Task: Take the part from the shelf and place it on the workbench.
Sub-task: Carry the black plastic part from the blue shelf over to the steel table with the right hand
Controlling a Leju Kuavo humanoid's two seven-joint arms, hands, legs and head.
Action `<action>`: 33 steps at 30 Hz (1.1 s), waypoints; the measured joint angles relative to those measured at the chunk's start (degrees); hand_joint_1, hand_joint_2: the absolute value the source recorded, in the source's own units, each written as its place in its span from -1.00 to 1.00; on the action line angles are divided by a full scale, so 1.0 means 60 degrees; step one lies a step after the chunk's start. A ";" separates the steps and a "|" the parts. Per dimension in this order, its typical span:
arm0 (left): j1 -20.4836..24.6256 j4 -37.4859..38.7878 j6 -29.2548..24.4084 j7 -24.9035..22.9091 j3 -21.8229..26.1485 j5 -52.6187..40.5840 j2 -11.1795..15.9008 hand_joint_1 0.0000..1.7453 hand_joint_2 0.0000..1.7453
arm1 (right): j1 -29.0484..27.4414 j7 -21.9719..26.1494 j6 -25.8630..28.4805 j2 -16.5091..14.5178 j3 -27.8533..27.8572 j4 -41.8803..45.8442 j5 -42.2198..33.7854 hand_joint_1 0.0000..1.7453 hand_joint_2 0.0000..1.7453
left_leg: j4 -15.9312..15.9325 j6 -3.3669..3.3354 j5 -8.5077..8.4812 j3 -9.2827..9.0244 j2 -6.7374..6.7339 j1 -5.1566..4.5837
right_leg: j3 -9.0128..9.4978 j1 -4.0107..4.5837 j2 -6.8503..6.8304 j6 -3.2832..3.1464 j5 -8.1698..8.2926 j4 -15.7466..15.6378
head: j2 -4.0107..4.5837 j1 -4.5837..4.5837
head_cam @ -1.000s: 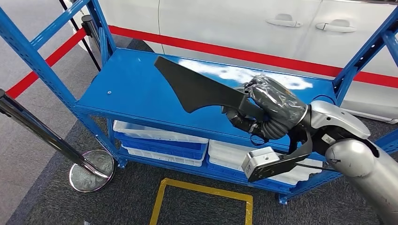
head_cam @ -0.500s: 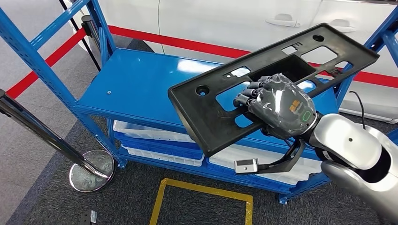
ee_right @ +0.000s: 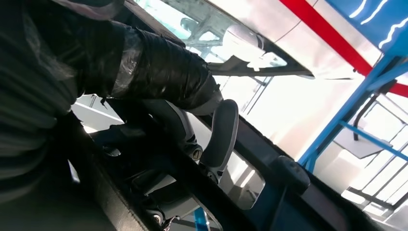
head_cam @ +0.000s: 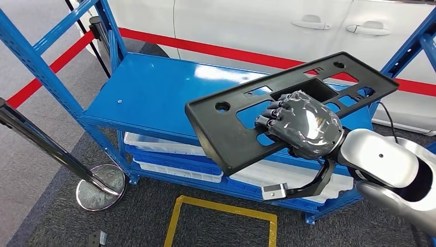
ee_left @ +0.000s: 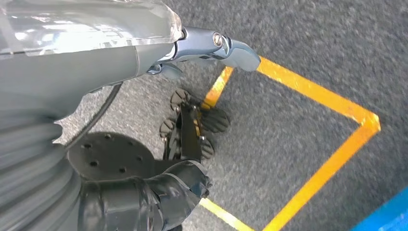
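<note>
right robot hand [head_cam: 303, 128]: clamped on black part [head_cam: 226, 131] | part: tilted above blue shelf [head_cam: 149, 92] | left robot hand [ee_left: 144, 202]: open and empty

Car workshop, blue steel shelf [head_cam: 154, 98], white car [head_cam: 267, 25], floor markings [head_cam: 221, 208]

The part [head_cam: 241, 128] looks like matt black plastic, the shelf [head_cam: 149, 92] is glossy blue painted metal, floor [head_cam: 61, 216] is rough grey carpet, and the robot hand [head_cam: 303, 126] is wrapped in shiny clear film.
</note>
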State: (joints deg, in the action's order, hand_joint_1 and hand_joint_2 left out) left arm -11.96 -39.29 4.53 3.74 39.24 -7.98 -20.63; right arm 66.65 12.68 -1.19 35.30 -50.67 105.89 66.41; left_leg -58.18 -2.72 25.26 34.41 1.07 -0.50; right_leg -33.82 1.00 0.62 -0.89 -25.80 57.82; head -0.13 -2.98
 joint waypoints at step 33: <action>0.0391 0.0612 0.0375 0.0360 0.1236 -0.0549 0.0000 -1.00 1.00 | 0.0013 -0.0011 0.0198 0.0539 -0.0412 0.0009 -0.0132 1.00 1.00 | 0.0000 -0.0001 0.0001 0.0000 0.0001 0.0000 | 0.0001 0.0001 -0.0001 0.0000 -0.0001 0.0000 | 0.0000 0.0002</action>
State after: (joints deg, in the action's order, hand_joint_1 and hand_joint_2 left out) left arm -9.61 -35.62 6.78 5.90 46.65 -11.27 -20.63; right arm 66.73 12.61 -0.01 38.53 -53.15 105.94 65.62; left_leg -58.18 -2.73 25.27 34.41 1.08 -0.49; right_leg -33.82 1.00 0.62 -0.89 -25.81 57.82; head -0.13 -2.97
